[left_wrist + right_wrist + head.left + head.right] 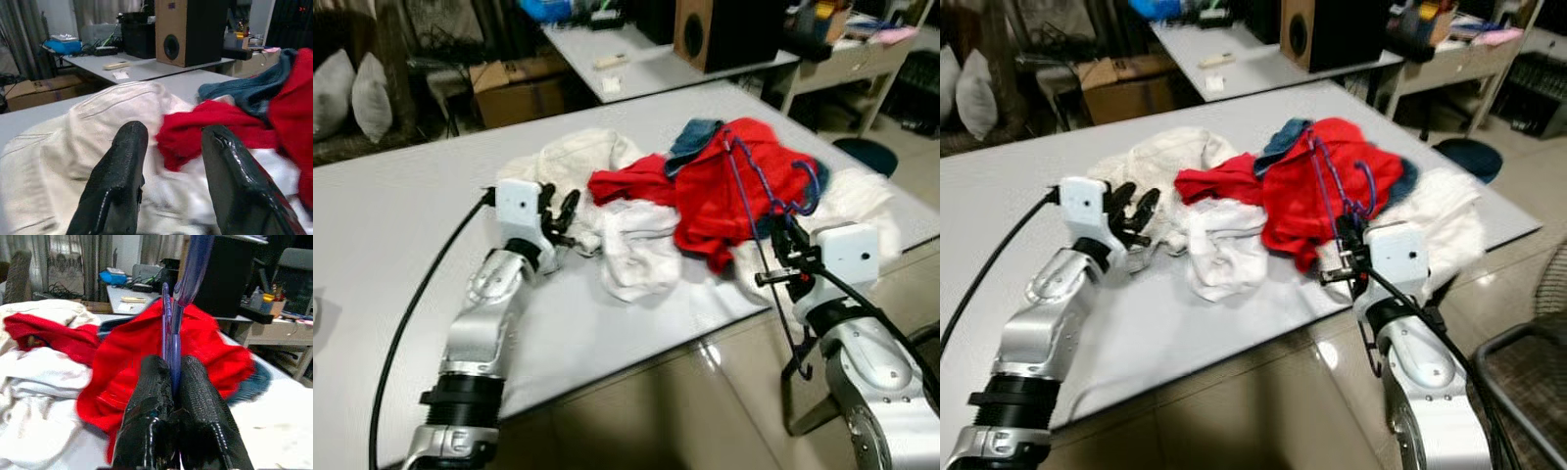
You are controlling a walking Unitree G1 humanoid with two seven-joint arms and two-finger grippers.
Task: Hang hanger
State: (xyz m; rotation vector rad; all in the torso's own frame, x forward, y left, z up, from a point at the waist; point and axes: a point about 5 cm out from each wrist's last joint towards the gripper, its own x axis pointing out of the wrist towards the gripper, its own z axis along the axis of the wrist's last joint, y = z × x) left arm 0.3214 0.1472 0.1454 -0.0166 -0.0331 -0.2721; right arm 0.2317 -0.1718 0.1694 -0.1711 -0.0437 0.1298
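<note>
A purple wire hanger (766, 186) is held up in front of a red garment (724, 181) on the white table (382, 225); its hook curls near the pile's right side. My right gripper (781, 233) is at the table's front right edge, shut on the hanger's thin rod (172, 350), which runs up between the black fingers (146, 396). My left gripper (560, 211) is held above the table to the left of the pile, open, its fingers (120, 171) pointing at a cream cloth (73, 127) with nothing between them.
White cloths (631, 250) and a blue cloth (695, 135) are mixed into the pile. Behind stand a second table with a speaker (705, 29), a cardboard box (514, 88) and cushions (352, 93). A dark metal frame (1518, 362) stands on the floor at front right.
</note>
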